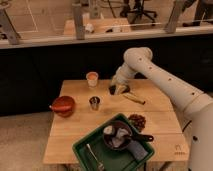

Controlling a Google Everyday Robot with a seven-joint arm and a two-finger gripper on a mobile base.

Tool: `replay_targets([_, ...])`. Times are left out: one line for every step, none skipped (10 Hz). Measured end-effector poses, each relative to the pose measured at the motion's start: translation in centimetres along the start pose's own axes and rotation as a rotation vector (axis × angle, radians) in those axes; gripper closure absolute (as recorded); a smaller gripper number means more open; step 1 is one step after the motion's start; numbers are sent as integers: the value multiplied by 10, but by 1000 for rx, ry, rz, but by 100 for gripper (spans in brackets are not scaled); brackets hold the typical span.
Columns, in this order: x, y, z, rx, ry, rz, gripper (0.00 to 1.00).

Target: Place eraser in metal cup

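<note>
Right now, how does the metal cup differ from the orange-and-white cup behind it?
The metal cup is shiny silver with a dark interior; the orange-and-white cup is matte and light-coloured. The metal cup looks smaller. It stands further in on the table, while the orange-and-white cup is near the far edge. Both are upright and untouched. The tool is shut, well above the tabletop, apart from both.

Arm (165, 82): white, rounded tubular shell, small dark dots along it. Gripper (118, 90): dark, at arm's tip, over table (75, 127) far side.
</note>
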Motion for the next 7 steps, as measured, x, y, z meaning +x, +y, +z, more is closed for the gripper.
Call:
replay_targets([-14, -4, -14, 24, -141, -3, 100])
replay_targets([-25, -6, -23, 47, -255, -3, 100])
replay_targets([-39, -7, -32, 71, -380, -2, 100])
replay_targets([-48, -7, -36, 85, -465, -4, 100])
replay_targets([-60, -7, -42, 96, -564, -14, 100])
replay_targets([-70, -8, -46, 103, -632, -23, 100])
replay_targets([-71, -7, -47, 105, -649, -25, 100])
